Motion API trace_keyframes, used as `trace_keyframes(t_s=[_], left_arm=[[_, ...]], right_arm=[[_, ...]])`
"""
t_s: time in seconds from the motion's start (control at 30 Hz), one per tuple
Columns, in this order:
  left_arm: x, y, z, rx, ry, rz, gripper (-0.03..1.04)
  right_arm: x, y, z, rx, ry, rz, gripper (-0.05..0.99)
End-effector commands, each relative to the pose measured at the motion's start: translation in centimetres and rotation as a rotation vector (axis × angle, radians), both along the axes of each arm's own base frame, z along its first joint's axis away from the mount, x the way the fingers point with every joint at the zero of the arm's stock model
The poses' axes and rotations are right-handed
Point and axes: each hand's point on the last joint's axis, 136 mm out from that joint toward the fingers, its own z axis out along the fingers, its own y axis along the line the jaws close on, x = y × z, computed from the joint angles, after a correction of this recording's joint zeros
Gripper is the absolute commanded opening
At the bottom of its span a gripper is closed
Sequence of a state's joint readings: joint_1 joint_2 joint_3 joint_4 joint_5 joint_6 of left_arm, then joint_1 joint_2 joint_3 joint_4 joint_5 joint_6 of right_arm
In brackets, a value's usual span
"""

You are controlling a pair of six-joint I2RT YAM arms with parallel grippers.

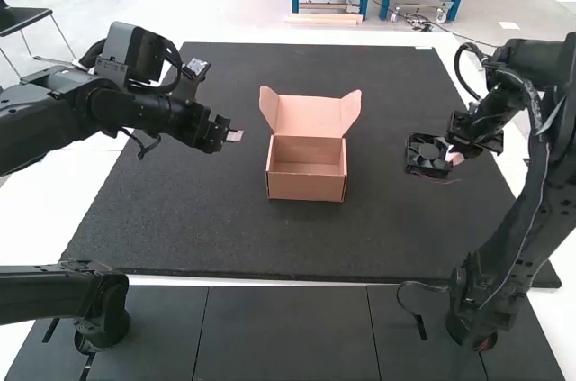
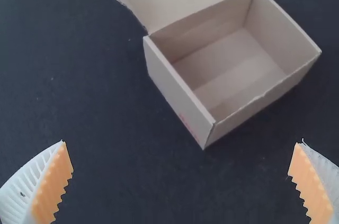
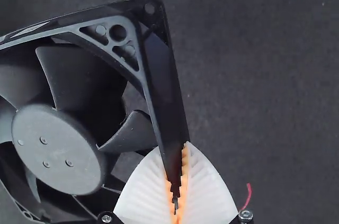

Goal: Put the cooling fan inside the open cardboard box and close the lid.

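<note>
Right gripper (image 3: 176, 189) was clamped on the fan (image 3: 58, 144), well right of the open box (image 1: 306, 169), left gripper (image 2: 180, 187) spread apart left of it; with grasp made, the next move probably called for carrying the fan over the box wall.

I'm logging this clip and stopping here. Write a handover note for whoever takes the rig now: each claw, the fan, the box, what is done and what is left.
Right claw: shut on one frame edge of the cooling fan, which is held tilted over the black mat to the right of the cardboard box.
Left claw: open, holding nothing, hanging left of the box.
Box: upright mid-mat and nothing inside it, with the lid standing open at the back.
Done: fan grasped.
Left: carry the fan over the box, set it inside, let go, then fold the lid down shut.
</note>
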State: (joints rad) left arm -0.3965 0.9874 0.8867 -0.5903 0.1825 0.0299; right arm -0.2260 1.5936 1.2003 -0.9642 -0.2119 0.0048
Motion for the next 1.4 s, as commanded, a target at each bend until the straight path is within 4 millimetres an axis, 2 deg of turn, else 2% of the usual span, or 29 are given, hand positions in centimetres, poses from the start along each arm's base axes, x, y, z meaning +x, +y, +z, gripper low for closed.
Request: trace_keyframes(t_s=[0.0,0.17,0.5,0.6,0.97,1.2,1.37], left_arm=[[0.2,0.4,0.5,0.001,-0.032,0.011,0.97],[-0.1,0.5,-0.1,0.007,-0.019,0.009,0.97],[-0.5,0.7,-0.3,0.008,-0.016,0.011,0.97],[-0.5,0.7,0.1,0.004,-0.022,0.01,0.97],[-0.4,0.6,0.3,-0.001,-0.034,0.01,0.97],[-0.3,0.6,0.6,-0.007,-0.048,0.011,0.97],[-0.1,0.5,0.8,-0.011,-0.059,0.012,0.97]], right_arm=[[-0.6,2.1,2.2,0.05,-0.062,0.023,-0.02],[-2.6,5.1,3.4,0.081,-0.089,0.075,-0.02],[-5.5,13.0,4.0,0.143,-0.069,0.216,-0.02],[-6.4,14.9,4.2,0.155,-0.058,0.254,-0.02],[-6.9,19.3,4.6,0.193,-0.104,0.319,-0.02],[-7.5,21.4,3.9,0.209,-0.082,0.361,-0.02],[-6.9,22.7,3.5,0.217,-0.076,0.363,-0.02]])
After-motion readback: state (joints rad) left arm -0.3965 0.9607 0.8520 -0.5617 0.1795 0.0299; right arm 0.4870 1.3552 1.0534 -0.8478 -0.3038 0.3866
